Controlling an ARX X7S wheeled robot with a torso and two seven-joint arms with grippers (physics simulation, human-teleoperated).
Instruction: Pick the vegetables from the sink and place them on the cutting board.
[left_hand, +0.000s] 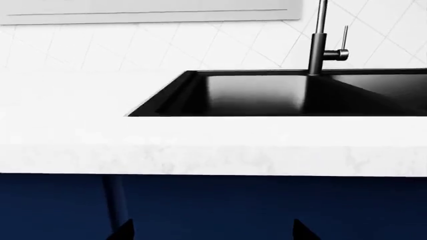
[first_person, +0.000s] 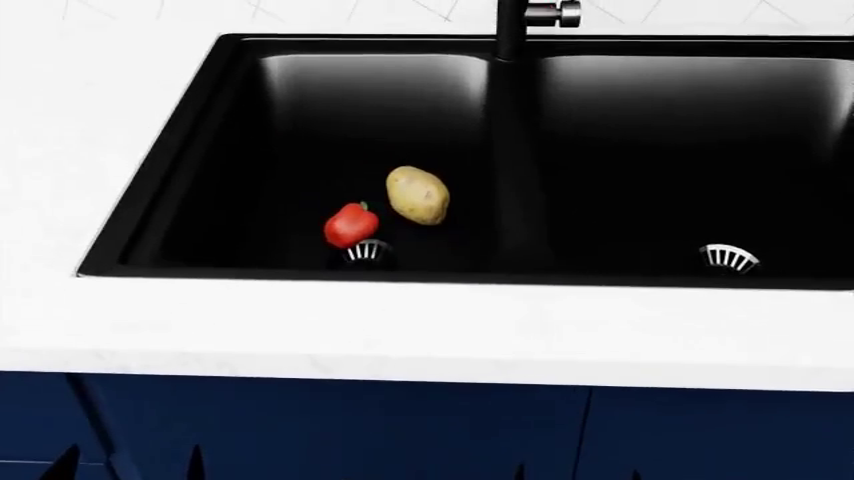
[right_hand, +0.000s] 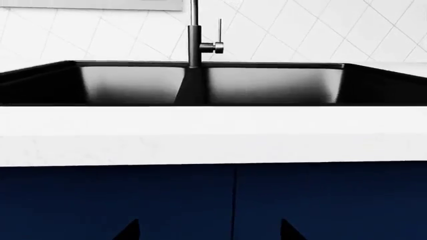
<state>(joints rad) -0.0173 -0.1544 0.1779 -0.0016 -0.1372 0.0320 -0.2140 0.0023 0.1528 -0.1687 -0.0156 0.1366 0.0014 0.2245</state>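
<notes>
A small glossy red bell pepper (first_person: 350, 225) and a larger yellow-tan potato (first_person: 418, 194) lie side by side in the left basin of the black double sink (first_person: 174, 180), by its round drain (first_person: 367, 252). The cutting board is out of view. My left gripper (left_hand: 212, 231) is open and empty, low in front of the blue cabinet; only its tips show in the head view (first_person: 127, 466). My right gripper (right_hand: 208, 230) is open and empty, also low in front of the cabinet, with tips at the head view's bottom edge (first_person: 577, 474).
A tall black faucet (first_person: 514, 25) stands behind the divider between the basins. The right basin holds only its drain (first_person: 729, 258). A white counter (first_person: 400, 330) surrounds the sink, with dark blue cabinet fronts (first_person: 400, 430) below and white tiled wall (right_hand: 300, 35) behind.
</notes>
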